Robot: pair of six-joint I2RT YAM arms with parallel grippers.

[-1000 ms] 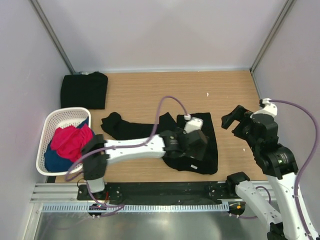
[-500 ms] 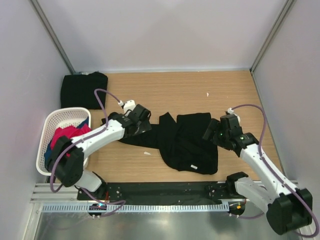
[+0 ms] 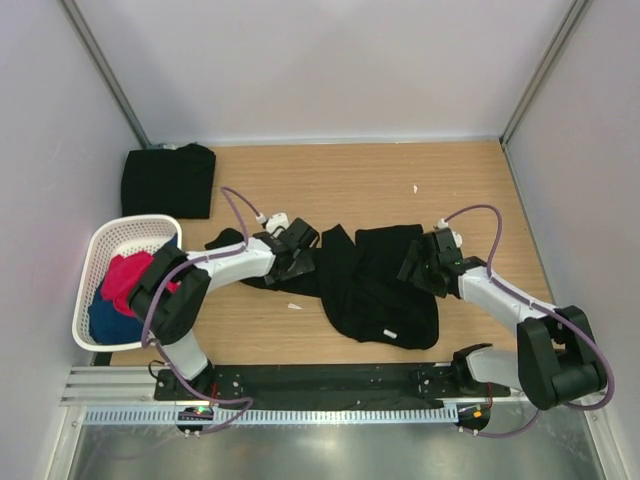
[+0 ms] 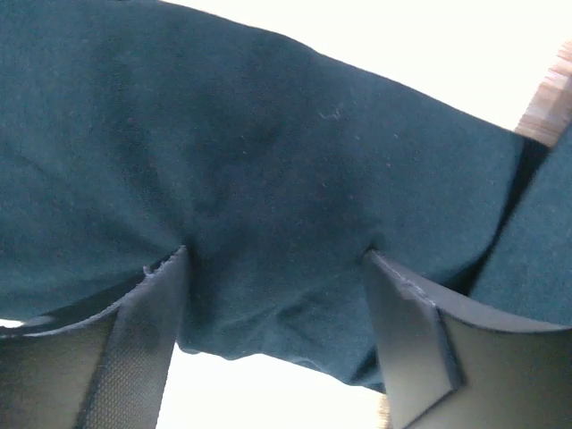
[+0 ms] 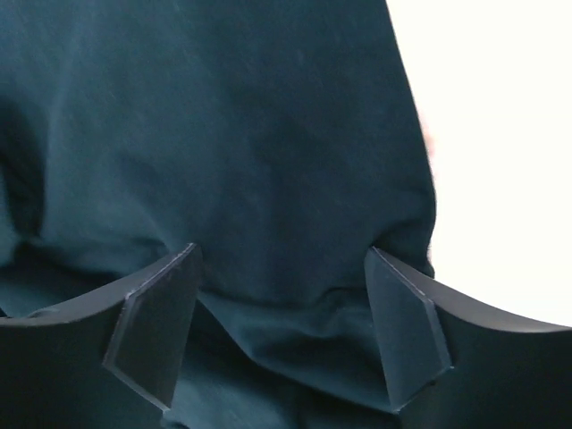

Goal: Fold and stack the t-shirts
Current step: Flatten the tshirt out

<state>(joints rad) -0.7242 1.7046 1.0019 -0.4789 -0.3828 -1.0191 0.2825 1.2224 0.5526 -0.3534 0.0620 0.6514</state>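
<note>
Top view, hidden: the left gripper [image 3: 297,252] and right gripper [image 3: 418,262] are both down on the loose shirt [image 3: 385,290]. It is black on black, so their jaws cannot be read here. The left arm [image 3: 225,268] covers part of the shirt's left end.
Top view, shirts: the loose shirt lies rumpled mid-table, reaching from one gripper to the other. The folded shirt [image 3: 168,181] sits in the far left corner, well apart.
Top view, basket: the basket [image 3: 100,255] stands at the left edge with red-pink and blue cloth inside. The left arm overlaps its near right rim.
Top view, surface: the table [image 3: 350,180] is light wood.
Top view, room: pale walls stand on three sides, and a metal rail runs along the near edge.
Left wrist, hidden: cloth fills nearly the whole frame, the background is blown out white, and a sliver of wood shows at the right.
Left wrist, jaws: the fingers [image 4: 152,340] stand wide apart with their tips pressed into the shirt and a hump of cloth between them, unclamped.
Right wrist, hidden: the right side is washed out white, and the cloth reads dark teal.
Right wrist, jaws: the fingers [image 5: 407,331] are likewise spread, with their tips in the shirt and folds bunched between them.
</note>
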